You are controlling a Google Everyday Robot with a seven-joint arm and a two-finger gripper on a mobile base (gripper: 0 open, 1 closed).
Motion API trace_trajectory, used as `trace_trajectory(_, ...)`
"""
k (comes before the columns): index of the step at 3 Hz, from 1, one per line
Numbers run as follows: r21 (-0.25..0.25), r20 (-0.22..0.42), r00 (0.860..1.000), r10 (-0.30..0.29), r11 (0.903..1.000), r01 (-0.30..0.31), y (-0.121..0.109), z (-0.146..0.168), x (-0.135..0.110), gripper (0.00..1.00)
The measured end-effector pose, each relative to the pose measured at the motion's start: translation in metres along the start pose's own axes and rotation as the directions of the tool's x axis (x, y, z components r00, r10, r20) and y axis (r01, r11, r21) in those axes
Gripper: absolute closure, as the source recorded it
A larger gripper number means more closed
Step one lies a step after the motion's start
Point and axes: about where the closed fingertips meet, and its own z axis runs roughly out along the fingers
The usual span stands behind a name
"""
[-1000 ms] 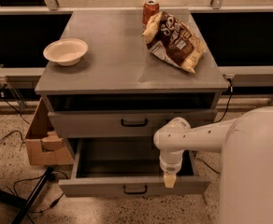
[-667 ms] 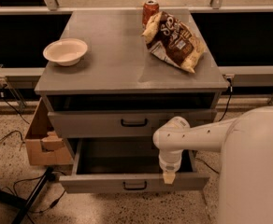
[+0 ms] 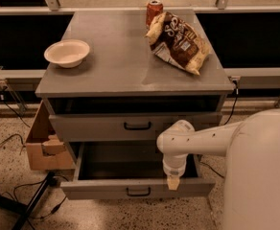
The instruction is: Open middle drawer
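Note:
The grey cabinet (image 3: 130, 75) shows two drawer fronts. The upper one (image 3: 97, 127) is taller and stands closed, with a black loop handle (image 3: 137, 125). Below it the middle drawer (image 3: 106, 188) is pulled out, showing a plain grey, empty interior (image 3: 121, 162) and a small black loop handle (image 3: 138, 191). The lowest drawer is hidden under it. My gripper (image 3: 172, 182) points straight down at the right part of the open drawer's front edge, to the right of its handle. My white arm (image 3: 197, 140) reaches in from the right.
On the cabinet top are a white bowl (image 3: 66, 52), a soda can (image 3: 154, 9) and a brown chip bag (image 3: 178, 42). A cardboard box (image 3: 41, 143) sits on the floor at the left, with cables and a black stand leg (image 3: 32, 202). My white body (image 3: 260, 176) fills the right.

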Motion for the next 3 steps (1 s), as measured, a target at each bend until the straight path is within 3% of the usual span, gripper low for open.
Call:
trace_trajectory(2, -0.003, -0.001, 1.000, 0.000, 1.0000, 0.000, 0.0012, -0.0020, 0.0007, 0.00)
trace_trajectory(3, -0.003, 0.006, 1.000, 0.003, 1.0000, -0.003, 0.0008, -0.0008, 0.0015, 0.00)
